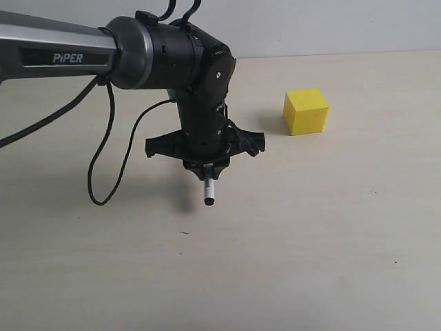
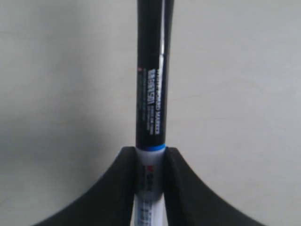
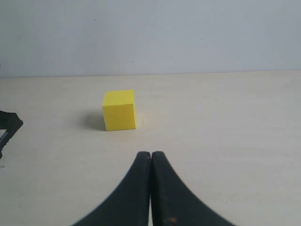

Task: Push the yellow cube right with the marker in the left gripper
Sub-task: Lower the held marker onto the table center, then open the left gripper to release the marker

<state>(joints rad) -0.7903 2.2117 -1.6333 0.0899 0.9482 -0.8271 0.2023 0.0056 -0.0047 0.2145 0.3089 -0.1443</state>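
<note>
The yellow cube (image 1: 305, 110) sits on the pale table, right of and behind my left gripper (image 1: 207, 169). That black gripper, on the grey PiPER arm, is shut on the marker (image 1: 209, 191), whose short end sticks out below the fingers toward the table. In the left wrist view the marker (image 2: 151, 94) runs out from between the closed pads, white barrel clamped and black part beyond. The marker is a clear gap away from the cube. In the right wrist view my right gripper (image 3: 150, 154) is shut and empty, with the cube (image 3: 119, 110) ahead of it.
A black cable (image 1: 107, 148) loops down from the left arm over the table. A plain pale wall (image 1: 331, 24) backs the table. A black part of the left gripper (image 3: 7, 127) shows at the edge of the right wrist view.
</note>
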